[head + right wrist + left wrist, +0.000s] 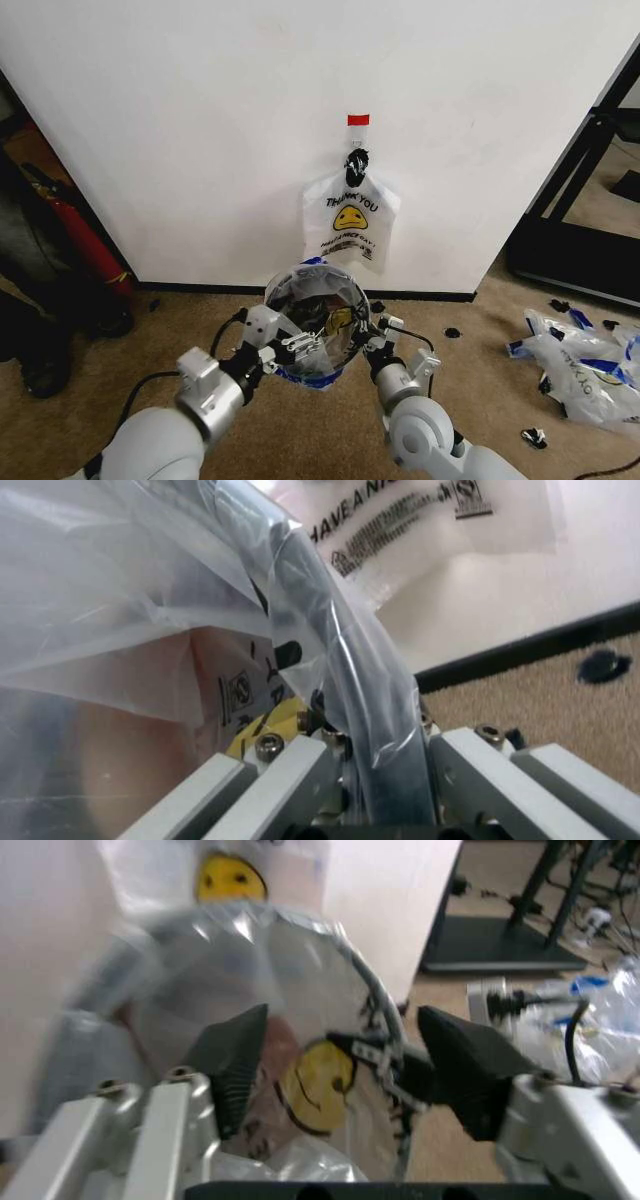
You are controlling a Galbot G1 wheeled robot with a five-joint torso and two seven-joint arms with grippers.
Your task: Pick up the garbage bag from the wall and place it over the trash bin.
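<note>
The left gripper (292,345) is held at the left side of the trash bin (282,290), its jaws spread wide with nothing clamped. The right gripper (378,338) is closed on the opposite rim, film pinched against it. A bag is already stretched over the bin. The garbage bag (351,220) hangs from the hook (356,160) on the wall (200,120), straight ahead beyond the bin, long axis vertical, slightly nearer the right arm.
</note>
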